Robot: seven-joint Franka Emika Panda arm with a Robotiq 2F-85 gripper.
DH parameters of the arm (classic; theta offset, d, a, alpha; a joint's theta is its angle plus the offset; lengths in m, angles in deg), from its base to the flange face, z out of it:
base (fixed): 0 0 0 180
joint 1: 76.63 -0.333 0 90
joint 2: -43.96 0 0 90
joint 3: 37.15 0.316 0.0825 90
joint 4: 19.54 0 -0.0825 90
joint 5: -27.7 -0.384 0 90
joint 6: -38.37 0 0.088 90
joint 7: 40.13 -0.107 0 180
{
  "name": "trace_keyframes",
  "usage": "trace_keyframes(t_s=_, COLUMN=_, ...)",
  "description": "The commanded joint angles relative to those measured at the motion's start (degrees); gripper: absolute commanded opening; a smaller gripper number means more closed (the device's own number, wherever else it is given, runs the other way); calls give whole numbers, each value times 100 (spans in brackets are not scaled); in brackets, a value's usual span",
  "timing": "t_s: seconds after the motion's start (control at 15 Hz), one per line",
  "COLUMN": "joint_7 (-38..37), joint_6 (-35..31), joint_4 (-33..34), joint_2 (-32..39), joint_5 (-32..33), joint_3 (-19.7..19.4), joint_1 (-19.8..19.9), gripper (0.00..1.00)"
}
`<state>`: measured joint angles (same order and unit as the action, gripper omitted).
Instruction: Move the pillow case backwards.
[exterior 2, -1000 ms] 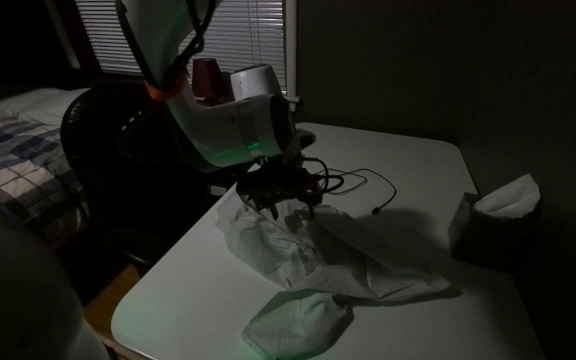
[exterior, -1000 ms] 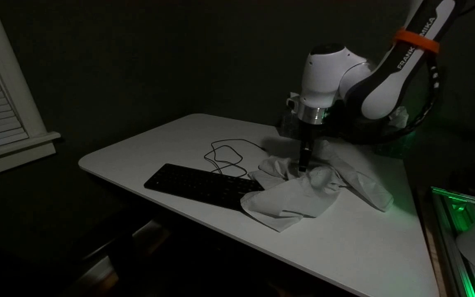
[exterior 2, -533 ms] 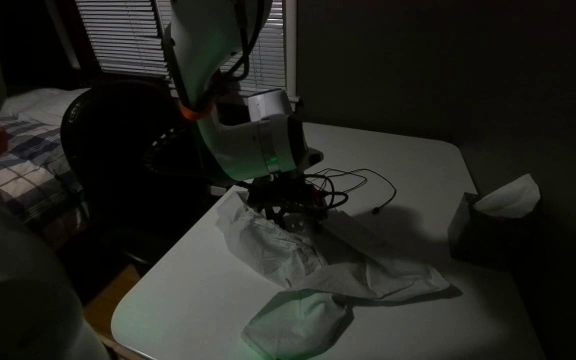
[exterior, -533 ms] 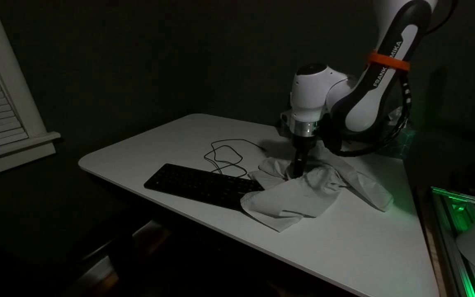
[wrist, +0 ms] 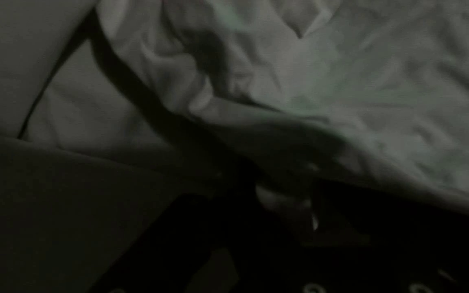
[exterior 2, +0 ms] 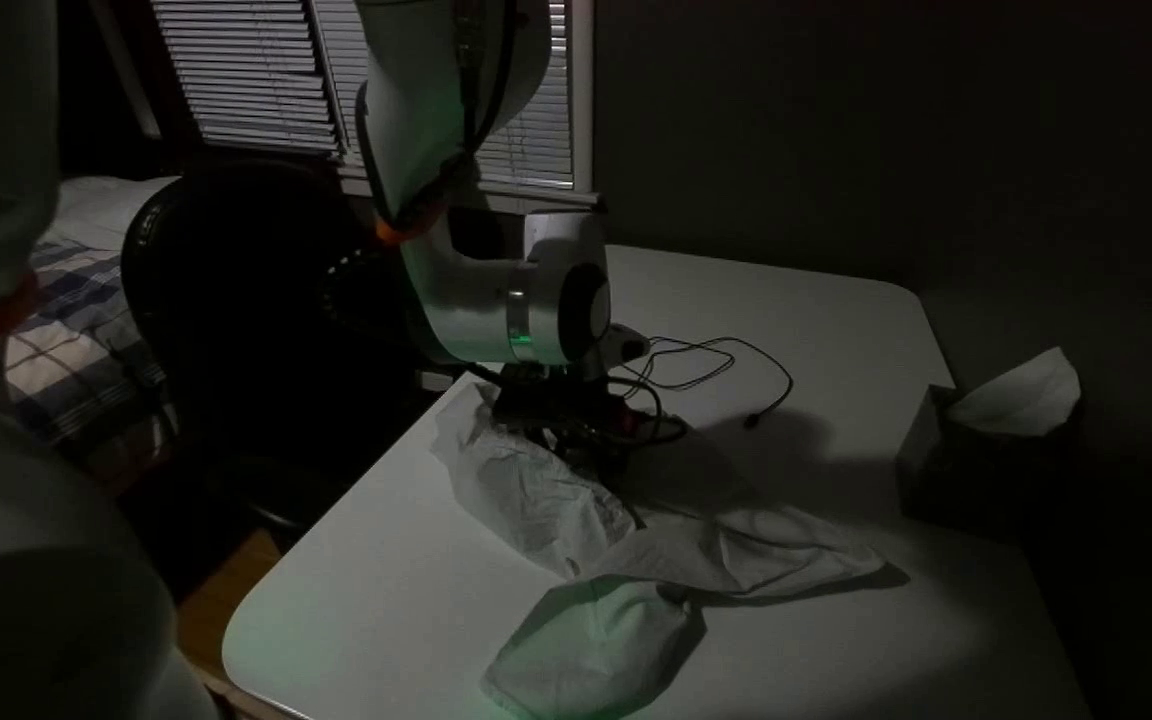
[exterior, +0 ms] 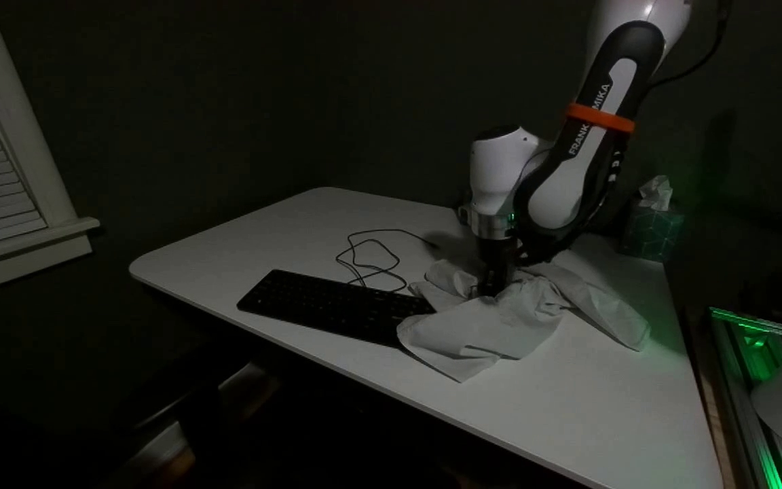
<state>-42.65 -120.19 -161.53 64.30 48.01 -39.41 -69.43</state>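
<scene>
The pillow case is a light, crumpled cloth on the white table. It also shows in an exterior view and fills much of the wrist view. Its near edge overlaps the end of a keyboard. My gripper points straight down into the middle folds of the cloth, as an exterior view also shows. In the wrist view the gripper is very dark, with cloth between and beyond its fingers. The fingertips are hidden by folds and shadow, so I cannot tell whether they grip the cloth.
A black keyboard lies beside the pillow case, with its thin cable coiled behind it. A tissue box stands at the table's back edge, also in an exterior view. A dark chair stands by the table.
My gripper has come down into the folds of the pillow case. The far corner of the cloth has shifted slightly toward the gripper in an exterior view. The keyboard and tissue box have not moved.
</scene>
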Motion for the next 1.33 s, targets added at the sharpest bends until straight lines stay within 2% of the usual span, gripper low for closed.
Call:
trace_keyframes(t_s=0.0, joint_7=673, joint_6=576, joint_4=104, joint_2=-170, joint_5=-899, joint_3=199, joint_1=17, gripper=20)
trace_keyframes(t_s=0.13, joint_7=878, joint_6=878, joint_4=121, joint_2=-384, joint_5=-1235, joint_3=236, joint_1=18, gripper=5)
trace_keyframes(t_s=0.2, joint_7=956, joint_6=1021, joint_4=113, joint_2=-516, joint_5=-1381, joint_3=244, joint_1=20, gripper=0)
trace_keyframes(t_s=0.53, joint_7=1014, joint_6=1811, joint_4=-119, joint_2=-1693, joint_5=-1815, joint_3=34, joint_1=40, gripper=1)
trace_keyframes(t_s=0.87, joint_7=769, joint_6=2728, joint_4=-416, joint_2=-3315, joint_5=-1643, joint_3=-368, joint_1=107, gripper=1)
trace_keyframes(t_s=1.13, joint_7=464, joint_6=3501, joint_4=-474, joint_2=-4645, joint_5=-1495, joint_3=-565, joint_1=354, gripper=1)
trace_keyframes(t_s=1.27, joint_7=68, joint_6=3700, joint_4=-425, joint_2=-5252, joint_5=-1301, joint_3=-567, joint_1=621, gripper=1)
